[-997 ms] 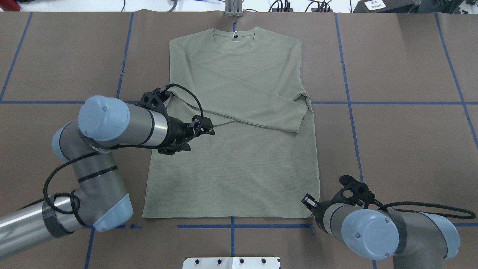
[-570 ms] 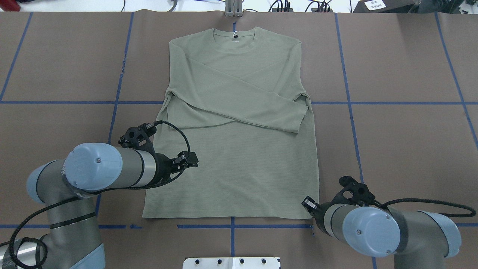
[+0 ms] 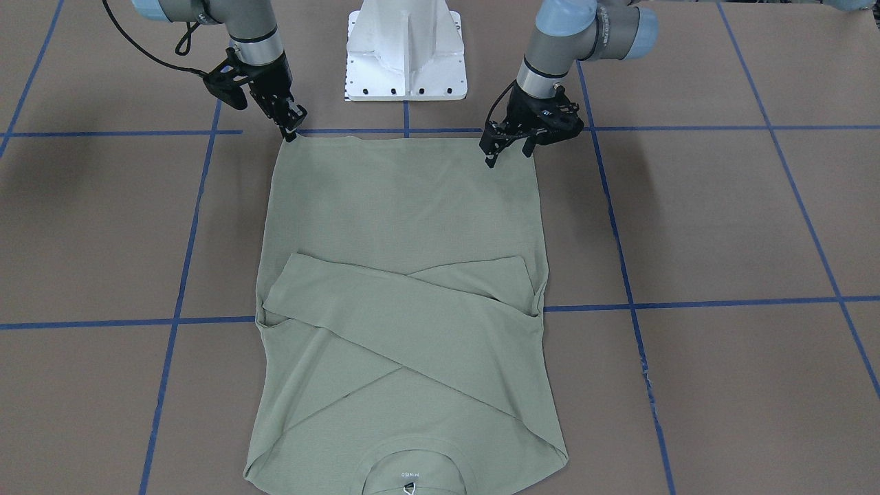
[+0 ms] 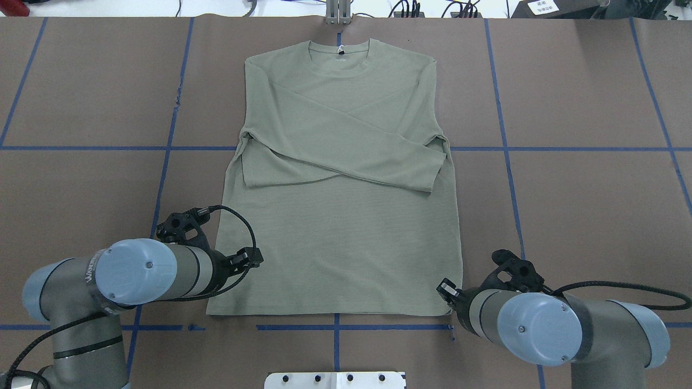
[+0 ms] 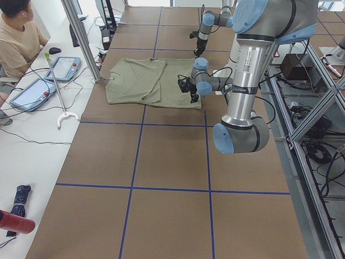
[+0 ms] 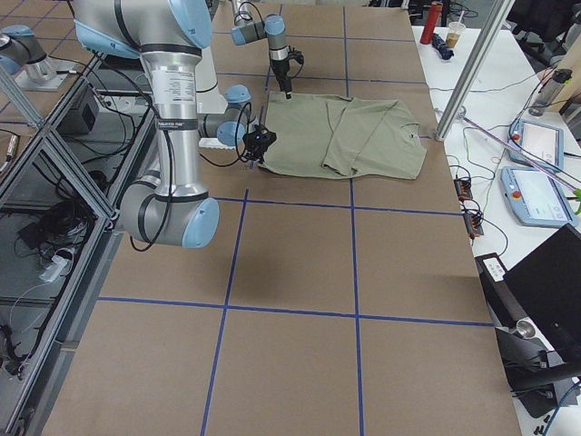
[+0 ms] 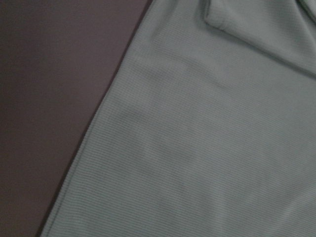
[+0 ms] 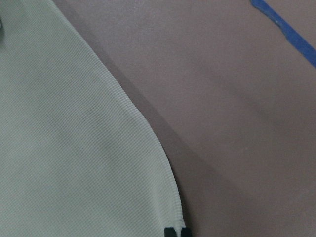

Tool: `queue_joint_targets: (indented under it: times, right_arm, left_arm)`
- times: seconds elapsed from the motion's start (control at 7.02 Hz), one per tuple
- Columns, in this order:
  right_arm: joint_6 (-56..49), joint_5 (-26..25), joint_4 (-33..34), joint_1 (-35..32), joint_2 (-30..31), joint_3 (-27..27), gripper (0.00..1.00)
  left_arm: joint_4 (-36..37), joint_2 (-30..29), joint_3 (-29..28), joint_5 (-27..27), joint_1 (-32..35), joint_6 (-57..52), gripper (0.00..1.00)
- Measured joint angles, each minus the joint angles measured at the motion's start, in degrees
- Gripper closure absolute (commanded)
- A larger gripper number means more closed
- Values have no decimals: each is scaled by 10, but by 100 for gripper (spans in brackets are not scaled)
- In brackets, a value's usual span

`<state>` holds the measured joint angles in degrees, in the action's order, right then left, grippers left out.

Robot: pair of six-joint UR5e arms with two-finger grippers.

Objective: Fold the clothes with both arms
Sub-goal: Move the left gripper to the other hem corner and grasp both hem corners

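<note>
Left arm (image 4: 135, 273) comes in low on the overhead view's left. The left gripper (image 3: 510, 154) has its fingers spread, holds nothing, and sits over the near-left hem corner of the shirt (image 4: 346, 237), just inside the side edge. Can't tell if the tips touch the cloth. Its wrist view shows only fabric and the shirt's side edge against the brown table (image 4: 567, 205), no fingers in shot. The shirt lies flat in the table's middle, hem toward the robot and collar (image 4: 339, 47) with white hang tag (image 4: 341, 52) at the far edge. Both sleeves are folded in and cross over the chest, the upper sleeve (image 4: 373, 156) running down toward the shirt's right side. Blue tape lines (image 4: 508, 178) run beside and under it. Right gripper (image 3: 291, 130) is at the near-right hem corner, fingertips (image 8: 171, 231) pressed together right where the hem ends, pinching that corner. Right arm (image 4: 540, 329) lies low just off the corner. The white pedestal base (image 3: 405, 55) stands between the arms, just behind the hem.
</note>
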<state>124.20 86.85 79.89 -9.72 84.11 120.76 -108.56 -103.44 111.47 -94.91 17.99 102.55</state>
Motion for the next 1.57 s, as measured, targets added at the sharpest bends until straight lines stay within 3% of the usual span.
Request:
queue_joint_targets:
  times: [0.43,1.0,1.14,1.28,1.57]
  right_arm:
    - [0,0,0,0,-1,1,100]
    - [0,-2,0,1,1,1,100]
    - [0,-2,0,1,1,1,100]
    - [0,-2,0,1,0,1,100]
    - [0,-2,0,2,-1,1,100]
  left_arm:
    - [11,27,8,-1,-15,3,11]
    - [33,42,25,-4,-34,17,42]
    - [34,43,26,-4,-36,18,74]
    - [34,43,26,-4,-40,19,100]
    - [44,41,27,-5,-43,22,100]
